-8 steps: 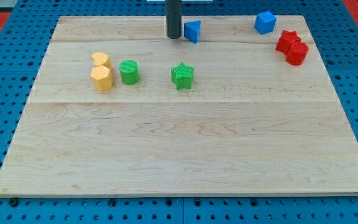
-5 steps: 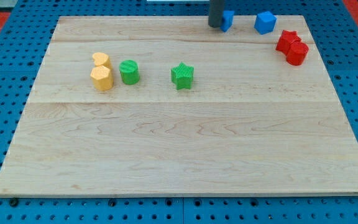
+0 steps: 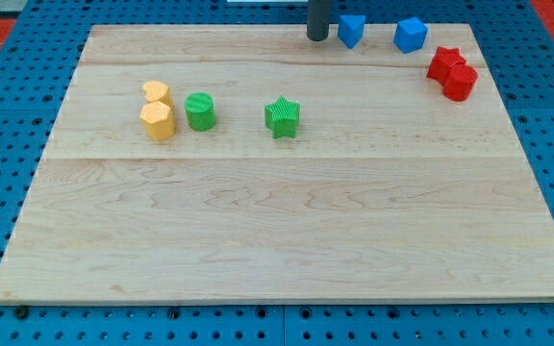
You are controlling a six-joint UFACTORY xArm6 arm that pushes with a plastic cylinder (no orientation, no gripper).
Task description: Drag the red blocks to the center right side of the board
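Observation:
Two red blocks sit touching near the board's top right: a red star-like block (image 3: 442, 63) and a red cylinder-like block (image 3: 461, 83) just below and right of it. My tip (image 3: 317, 37) is at the board's top edge, left of a blue block (image 3: 352, 30) with a small gap between them, and far to the left of the red blocks.
A second blue cube (image 3: 411, 35) sits at the top right. A green star (image 3: 282, 117), a green cylinder (image 3: 200, 111), a yellow heart (image 3: 156, 92) and a yellow hexagon (image 3: 158, 121) sit on the left half. The wooden board (image 3: 287, 240) lies on a blue pegboard.
My tip pushed the blue block right along the top edge, then drew back slightly to the left, leaving the block near the other blue cube. The red blocks did not move.

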